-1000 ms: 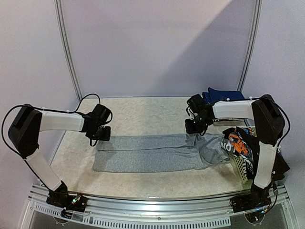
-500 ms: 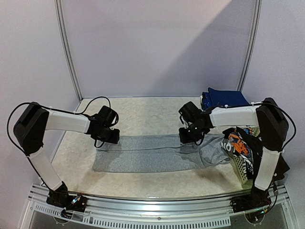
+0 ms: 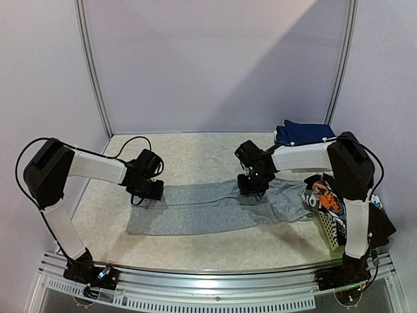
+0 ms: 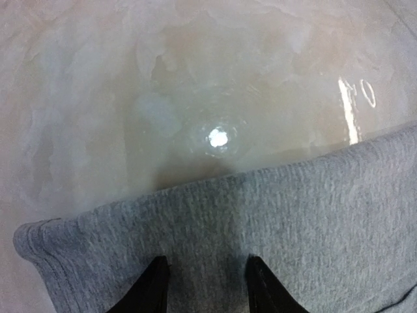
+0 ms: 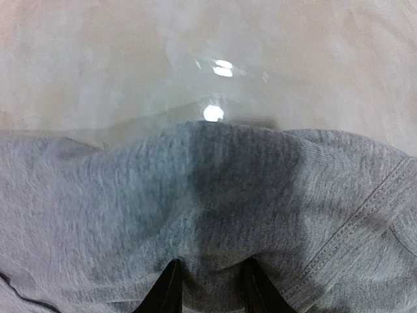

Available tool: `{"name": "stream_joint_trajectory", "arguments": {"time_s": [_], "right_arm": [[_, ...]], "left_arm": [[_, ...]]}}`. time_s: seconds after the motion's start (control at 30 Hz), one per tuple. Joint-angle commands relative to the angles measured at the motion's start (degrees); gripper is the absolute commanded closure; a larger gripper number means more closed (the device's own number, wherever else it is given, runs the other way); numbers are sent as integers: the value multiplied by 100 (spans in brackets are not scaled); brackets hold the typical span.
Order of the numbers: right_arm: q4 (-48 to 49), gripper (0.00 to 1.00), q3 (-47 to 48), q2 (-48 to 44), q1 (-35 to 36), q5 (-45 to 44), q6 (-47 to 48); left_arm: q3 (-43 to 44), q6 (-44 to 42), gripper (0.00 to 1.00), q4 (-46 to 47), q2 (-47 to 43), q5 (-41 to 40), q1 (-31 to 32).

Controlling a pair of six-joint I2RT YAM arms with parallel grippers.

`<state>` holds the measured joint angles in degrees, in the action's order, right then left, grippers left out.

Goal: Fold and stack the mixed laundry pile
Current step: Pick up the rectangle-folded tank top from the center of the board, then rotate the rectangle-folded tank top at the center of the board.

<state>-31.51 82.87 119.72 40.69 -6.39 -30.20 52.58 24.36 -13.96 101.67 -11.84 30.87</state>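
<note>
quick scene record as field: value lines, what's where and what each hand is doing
table: pale mottled top
grey shirt: spread across the middle, long side running left to right
left hand: at the shirt's far left corner, fingers either side of the cloth, grip unclear
right hand: at the shirt's far edge, right of centre, cloth puckered between its fingers, looks pinched
blue garment: folded, far right corner
white basket: near right edge, holding clothes
printed garment: orange, black and white, on top of the basket

I'm working a robotics lab cell: the left arm (image 3: 91, 168) and right arm (image 3: 306, 155) mounted on a slotted aluminium rail (image 3: 215, 287) (exposed cables (image 3: 124, 134)), blank pale wall panels (image 3: 215, 65) behind.
</note>
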Motion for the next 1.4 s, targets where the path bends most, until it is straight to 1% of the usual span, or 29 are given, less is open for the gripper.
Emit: {"name": "stream_joint_trajectory", "arguments": {"time_s": [0.0, 0.07, 0.2, 0.27, 0.37, 0.43, 0.5, 0.63, 0.73, 0.8, 0.87, 1.03, 1.1, 1.23, 1.33, 1.37], "right_arm": [[-324, 67, 930, 908, -147, 548, 267], [-457, 68, 1530, 1271, -207, 1071, 414], [-787, 69, 2864, 2149, -297, 1744, 581], [-978, 69, 3673, 2599, -341, 2123, 630], [-1281, 69, 4686, 3259, -363, 2544, 655], [-1380, 69, 5269, 3569, -383, 2918, 659], [-1503, 68, 5717, 3883, -400, 3069, 668], [-1416, 69, 5797, 3881, -597, 3127, 665], [-1318, 68, 5780, 3814, -779, 3171, 710], [-1309, 69, 5776, 3812, -894, 3281, 717], [-1349, 69, 5775, 3753, -960, 3360, 794], [-1394, 66, 5775, 3290, -1027, 3204, 1155], [-1349, 66, 5775, 3148, -1050, 3319, 1205], [-1453, 64, 5678, 2855, -1031, 3666, 1357], [-1400, 62, 5208, 2534, -1011, 3620, 1483], [-1342, 61, 5000, 2294, -1015, 3555, 1489]], "left_arm": [[-368, 306, 58, -287, -149, -108, 68], [-543, 445, 59, -332, -262, -32, 77], [-871, 739, 59, -450, -546, 195, 145], [-1062, 898, 59, -457, -690, 345, 259], [-1345, 1189, 59, -387, -853, 698, 482], [-1546, 1470, 59, -209, -914, 1094, 670], [-1672, 1749, 59, -24, -928, 1437, 905], [-1591, 2318, 59, 136, -945, 1588, 1565], [-1336, 2579, 59, 340, -733, 1823, 1992], [-1201, 2750, 60, 540, -591, 1927, 2168], [-1066, 2822, 60, 615, -487, 1845, 2299], [-955, 3133, 60, 988, -458, 2055, 2564], [-837, 3113, 60, 755, -584, 1992, 2692], [-685, 2912, 60, -149, -1176, 1232, 2837], [-681, 2786, 57, -722, -1607, 625, 2845], [-679, 2750, 56, -904, -1722, 473, 2845]]}}
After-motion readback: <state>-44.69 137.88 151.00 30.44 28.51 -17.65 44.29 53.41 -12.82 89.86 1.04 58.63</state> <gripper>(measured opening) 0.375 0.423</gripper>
